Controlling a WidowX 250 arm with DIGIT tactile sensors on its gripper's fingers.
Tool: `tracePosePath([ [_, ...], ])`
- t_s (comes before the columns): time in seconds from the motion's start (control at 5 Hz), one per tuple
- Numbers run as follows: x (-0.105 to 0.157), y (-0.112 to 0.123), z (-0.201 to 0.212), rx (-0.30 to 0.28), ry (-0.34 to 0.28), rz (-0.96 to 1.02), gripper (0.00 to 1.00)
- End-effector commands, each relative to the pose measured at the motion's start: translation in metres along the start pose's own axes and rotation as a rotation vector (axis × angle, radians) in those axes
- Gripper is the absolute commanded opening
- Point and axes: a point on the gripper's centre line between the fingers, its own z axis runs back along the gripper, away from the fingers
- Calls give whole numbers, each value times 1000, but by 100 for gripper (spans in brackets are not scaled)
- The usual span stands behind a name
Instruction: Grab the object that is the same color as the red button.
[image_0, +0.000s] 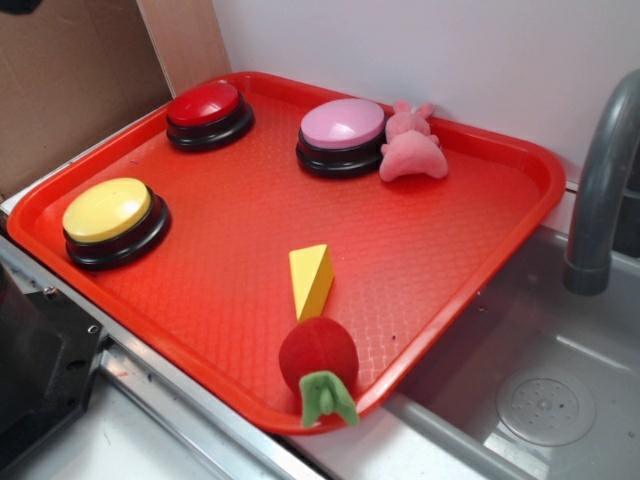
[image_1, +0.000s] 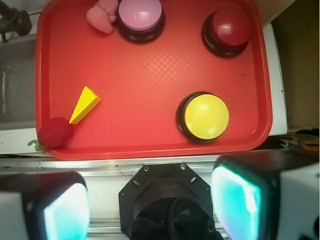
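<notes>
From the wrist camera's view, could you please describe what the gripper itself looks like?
The gripper has two chunky fingers with pale casings and glossy pads that look teal or cyan. Visible between them, but not part of the gripper, is a black, roughly octagonal mount with small silver screws along its top edge. No markings are visible.

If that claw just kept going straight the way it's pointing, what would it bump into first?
Probably the bare floor of the red tray, between the yellow button and the cheese wedge. The gripper looks open; depth is unclear.
</notes>
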Motion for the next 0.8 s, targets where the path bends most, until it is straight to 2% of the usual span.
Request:
tracePosePath([
  [0.0,0,0,0,0,0,0,100],
  [0.2,7,-25,-15,-100,14,-15,100],
  [0.4,7,-45,-32,-137,20,7,100],
  [0.6,4,-70,-54,-141,33,97,100],
])
